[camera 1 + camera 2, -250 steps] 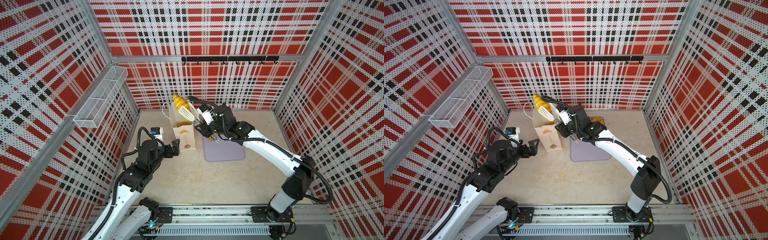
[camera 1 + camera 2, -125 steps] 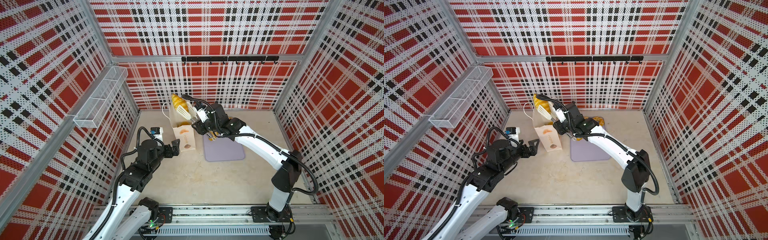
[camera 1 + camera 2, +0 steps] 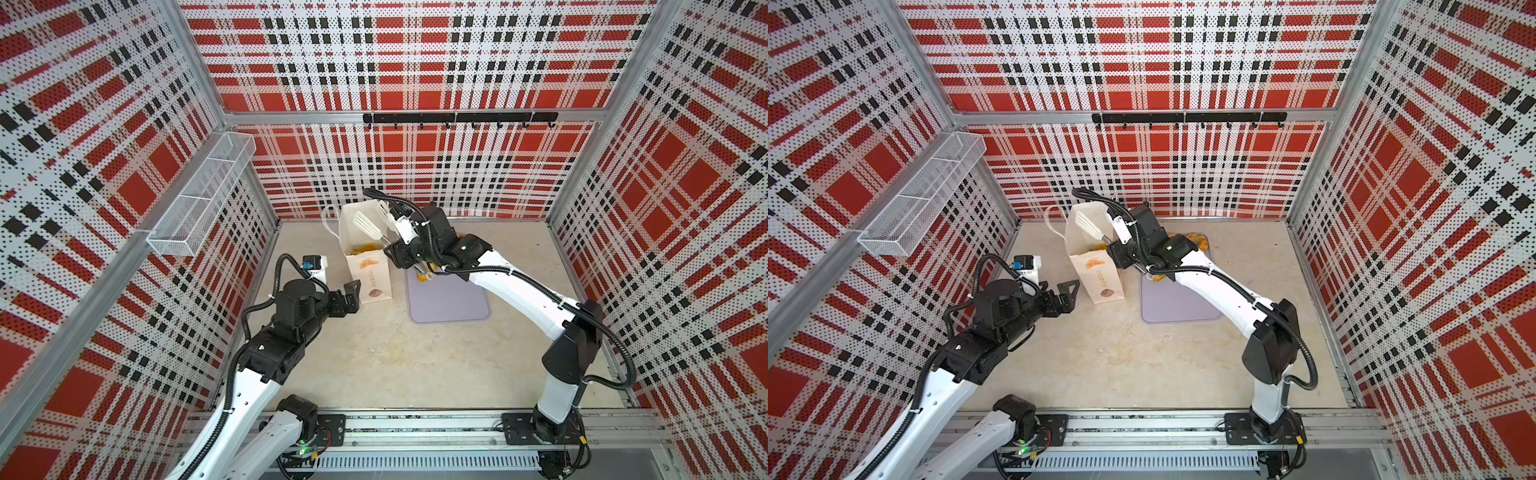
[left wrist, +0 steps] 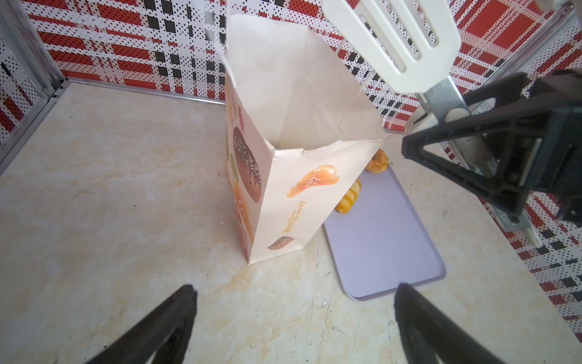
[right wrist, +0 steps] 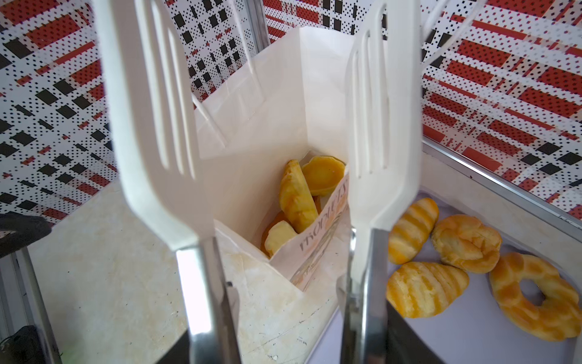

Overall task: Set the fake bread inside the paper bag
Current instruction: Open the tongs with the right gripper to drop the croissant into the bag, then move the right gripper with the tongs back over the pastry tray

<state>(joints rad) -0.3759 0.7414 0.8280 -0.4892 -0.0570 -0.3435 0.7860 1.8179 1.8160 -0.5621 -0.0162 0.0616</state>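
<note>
From my station I see the paper bag [image 3: 371,277] standing upright on the desk [image 3: 395,365]. It is a matt cream bag with sharp folds, an orange pastry print and a small brown mark low on its front, and its mouth is open. The desk has a pale, marble-like surface with some stains.

My right gripper [image 3: 394,246] hangs over the mouth of the bag. It carries two flat white paddles [image 5: 148,119] with long slots, on shiny metal stems. They stand apart and nothing is between them.

Part of the fake bread [image 5: 297,197] lies already deep in the bag: glossy golden pieces, one ribbed, one round and smooth, leaning on each other. Four more pieces rest close together on the smooth lilac tray [image 5: 472,340], which lies just beside the bag. They are a striped roll [image 5: 412,231], a knotted bun [image 5: 466,242], a ribbed croissant [image 5: 425,288] and a ring doughnut [image 5: 535,302].

My left gripper [image 4: 296,315] is raised well above the desk, in front of the bag and to its left. Its black fingers are spread wide and empty, and they do not touch the paper.
</note>
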